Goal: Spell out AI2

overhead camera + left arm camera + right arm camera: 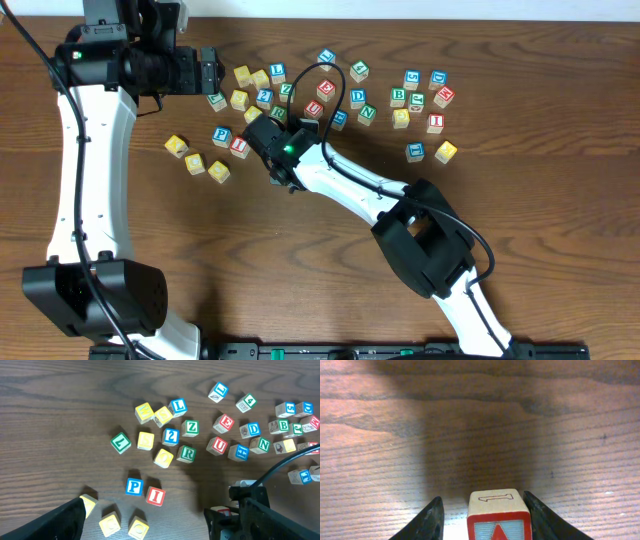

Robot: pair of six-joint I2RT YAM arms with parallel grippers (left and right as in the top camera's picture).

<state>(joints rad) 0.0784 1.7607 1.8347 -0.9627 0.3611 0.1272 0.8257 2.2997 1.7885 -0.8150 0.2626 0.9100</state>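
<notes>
The red A cube (498, 516) sits between the fingers of my right gripper (484, 506), touching the right finger with a gap at the left one, so the gripper is open around it. In the overhead view the right gripper (273, 163) hides this cube; the left wrist view shows a bit of it (222, 510). The red I cube (238, 146) lies just left of that gripper, and also shows in the left wrist view (155, 496). The blue 2 cube (264, 97) sits in the cluster behind (171, 436). My left gripper (210, 72) hovers open and empty at the back left.
A blue P cube (221, 135) touches the I cube. Three yellow cubes (195, 163) lie to the left. Many other lettered cubes (400, 95) spread across the back. The right arm (350, 185) and its cable cross the middle.
</notes>
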